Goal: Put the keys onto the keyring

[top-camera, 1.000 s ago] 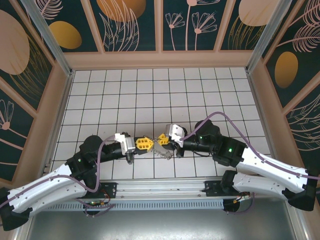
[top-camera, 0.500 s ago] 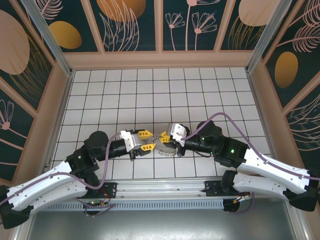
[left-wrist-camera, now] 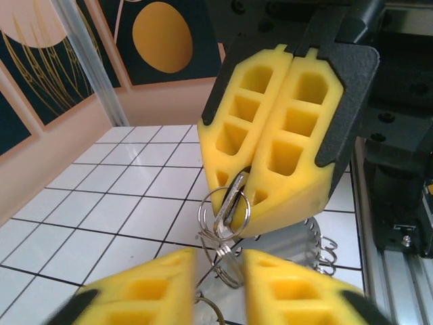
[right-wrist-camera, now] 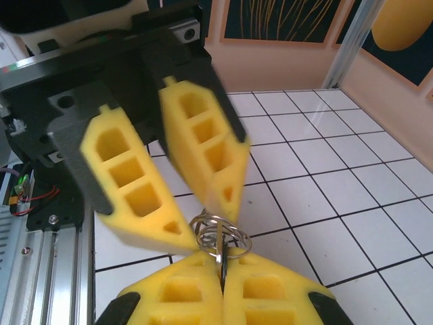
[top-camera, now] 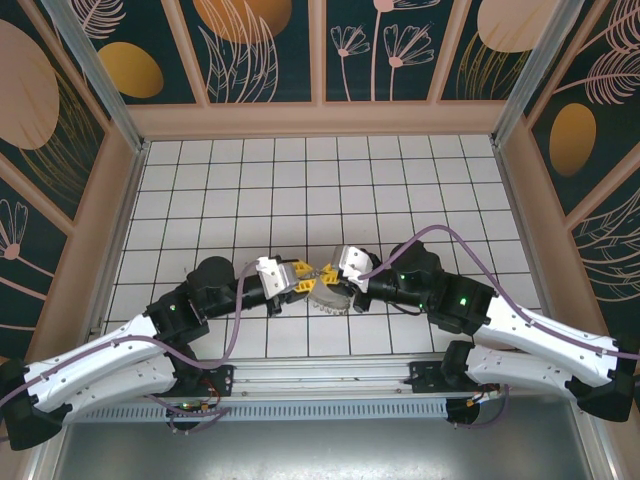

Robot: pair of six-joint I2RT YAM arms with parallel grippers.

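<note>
Floppy grey metal keyring (top-camera: 326, 298) fringed with small wire loops (left-wrist-camera: 226, 211): lower centre of the overhead view, pinched at one loop by the clenched right gripper (top-camera: 326, 273).

Left gripper (top-camera: 306, 271) released, pads (right-wrist-camera: 203, 152) apart astride neighbouring loops.

Key not discernible.

Risk: the closing left pads catch the wrong loop, or a tug twists the ring out of the pinch.

No container involved.

A white tiled floor (top-camera: 400, 170) with dark grout lies beneath me. Ahead and to either side stand walls (top-camera: 270, 60) of dark teal panels with orange discs and pale plants, framed in peach. Behind me runs a metal rail (top-camera: 320, 375).
</note>
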